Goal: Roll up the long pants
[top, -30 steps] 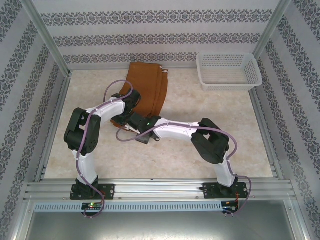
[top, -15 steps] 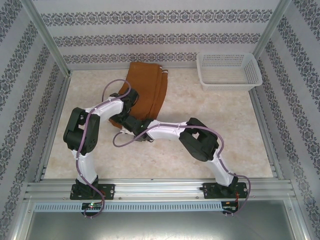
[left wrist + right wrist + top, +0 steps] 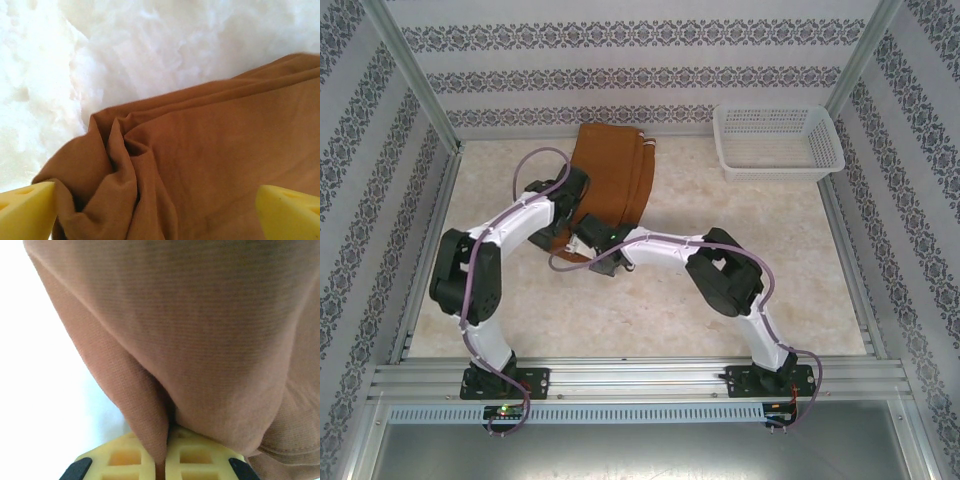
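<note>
Gripper, right (image 3: pixel 165 456): jaws pinched tight on a fold of the long pants (image 3: pixel 200 330), at the cloth's near end.
Gripper, left (image 3: pixel 155 215): fingers spread wide, gripping nothing, rumpled cloth lying between them.
Pants: stretched from the far edge of the table (image 3: pixel 720 290) toward its middle, left of centre.
Basket (image 3: pixel 780 172): far right corner, well apart.

Top view: near end of the long pants (image 3: pixel 615 180) is covered by the left arm (image 3: pixel 515 220) and right arm (image 3: pixel 660 245), hem not traceable. Waistband (image 3: pixel 642 150) detail too small to read. Left wrist view: left fingers (image 3: pixel 25 210) clipped at the bottom corners; cloth runs off right and bottom edges; counter (image 3: pixel 150 40) blown out white. Right wrist view: right fingers (image 3: pixel 125 457) cut by the bottom edge; cloth leaves frame top and right.
</note>
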